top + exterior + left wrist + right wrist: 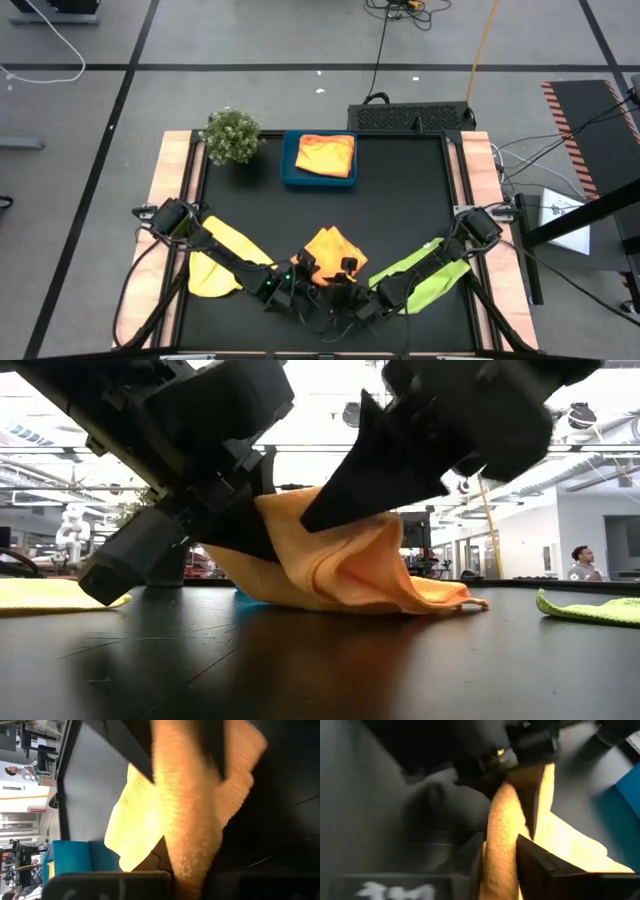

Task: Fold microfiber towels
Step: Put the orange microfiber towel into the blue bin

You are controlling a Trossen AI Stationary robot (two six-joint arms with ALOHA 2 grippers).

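Four views, one table.
High looked straight down; low looked level; both wrists sat close on the towel point(330, 250).

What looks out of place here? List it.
Nothing is damaged or spilled. The orange towel at the table's near middle is bunched and lifted between the left claw and right claw, not flat. A yellow towel and a lime green towel lie rumpled under the arms.
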